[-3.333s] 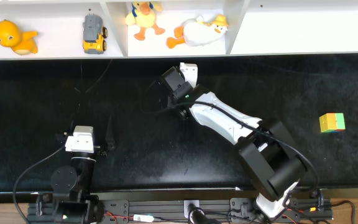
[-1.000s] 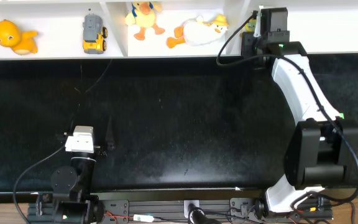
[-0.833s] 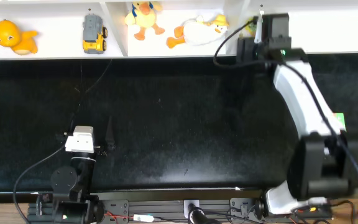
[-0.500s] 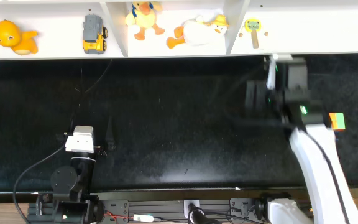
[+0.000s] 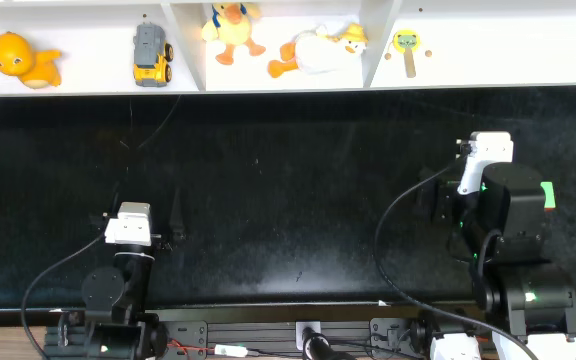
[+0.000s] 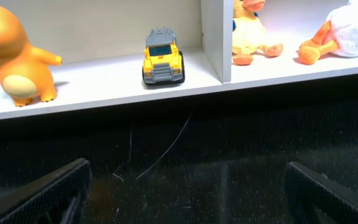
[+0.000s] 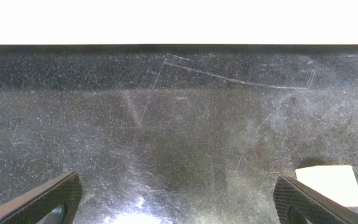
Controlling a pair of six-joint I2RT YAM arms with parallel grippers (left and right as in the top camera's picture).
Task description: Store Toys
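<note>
Orange dinosaur (image 6: pixel 11 59), yellow-grey truck (image 6: pixel 162 56), yellow duck (image 6: pixel 248 34), white shelf (image 6: pixel 211 37), black speckled tabletop (image 7: pixel 179 124)

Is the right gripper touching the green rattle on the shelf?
Apart. Top view: the green rattle lies in its shelf compartment; the right gripper hangs over the black table, bare surface between them.

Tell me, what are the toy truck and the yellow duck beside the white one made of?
The truck looks like hard plastic, maybe painted metal: smooth, slightly glossy, crisp-edged panels. The yellow duck seems plush fabric: fuzzy surface, soft rounded outline.
</note>
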